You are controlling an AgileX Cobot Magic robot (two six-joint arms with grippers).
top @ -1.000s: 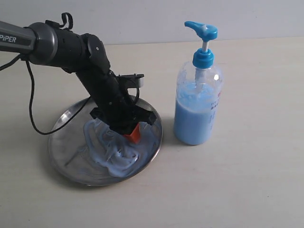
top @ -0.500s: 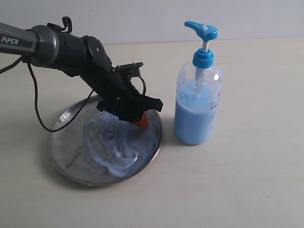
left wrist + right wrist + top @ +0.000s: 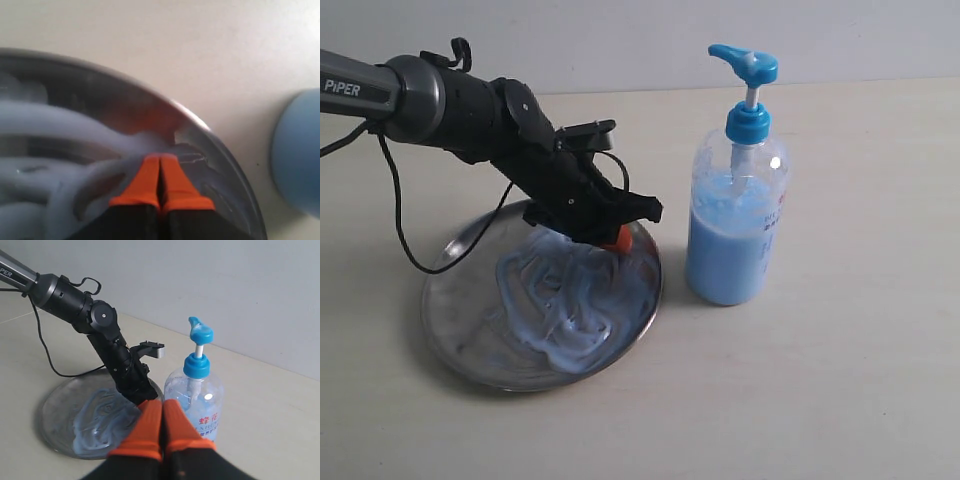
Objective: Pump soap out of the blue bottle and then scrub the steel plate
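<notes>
The round steel plate (image 3: 460, 300) lies on the table, smeared with thick swirls of pale blue soap (image 3: 565, 310). My left gripper (image 3: 616, 240) is shut, its orange fingertips (image 3: 161, 161) pressed into the soap near the plate's rim (image 3: 200, 125) on the bottle side. The blue bottle (image 3: 736, 225) stands upright just right of the plate, pump head (image 3: 745, 63) raised. My right gripper (image 3: 162, 407) is shut on nothing and hangs in the air; it does not show in the exterior view. From there the bottle (image 3: 195, 395) and plate (image 3: 55, 405) lie below.
A black cable (image 3: 395, 240) loops down from the left arm to the table beside the plate. Pale tabletop (image 3: 840, 380) extends to the right of and in front of the bottle. A light wall (image 3: 620, 40) backs the table.
The left gripper has swept from the plate's middle toward its far right rim, dragging through the soap. The bottle has not moved.
</notes>
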